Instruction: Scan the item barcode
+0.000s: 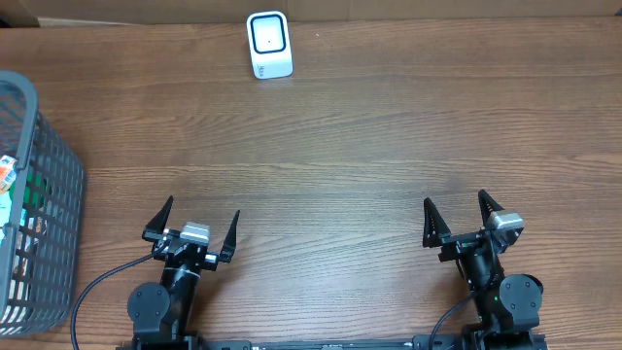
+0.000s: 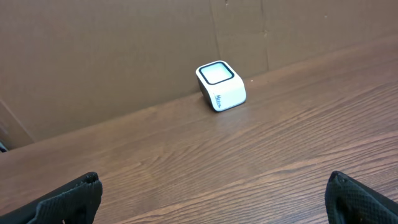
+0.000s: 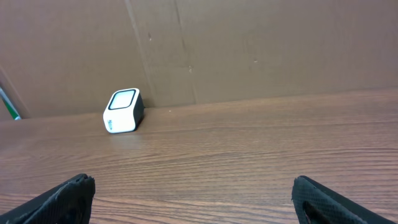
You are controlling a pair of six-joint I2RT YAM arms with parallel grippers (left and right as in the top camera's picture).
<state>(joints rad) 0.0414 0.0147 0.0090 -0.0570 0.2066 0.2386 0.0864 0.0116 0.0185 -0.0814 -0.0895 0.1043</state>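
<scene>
The left gripper's point(image 1: 201, 208) two black fingers point(image 2: 68, 200) stood wide apart with nothing between them but bare wood. The right gripper's point(image 1: 455, 197) fingers point(image 3: 65, 198) were spread just as wide and held nothing either. Both grippers hung well above the near edge of the table point(image 1: 369, 146), well apart from each other, the left one toward the basket side and the right one toward the opposite side. Both pointed toward the far edge. A black cable point(image 1: 92, 287) looped out from the base of the left arm.

The scanner point(image 1: 269, 44), a small white box with a dark-rimmed window on top, stood at the far edge of the table. It sat just in front of the brown cardboard wall point(image 2: 124, 50), well away from both grippers and nearer the left arm's line than the right's. Both wrist cameras caught it from their own side, tilted slightly, with small blue lettering on its side.

A grey mesh basket point(image 1: 53, 224) sat at the left edge of the table, near the left arm but not touching it. Some colourful packets point(image 1: 10, 177) lay inside it, partly hidden by the mesh. Which of them carried a barcode could not be told.
</scene>
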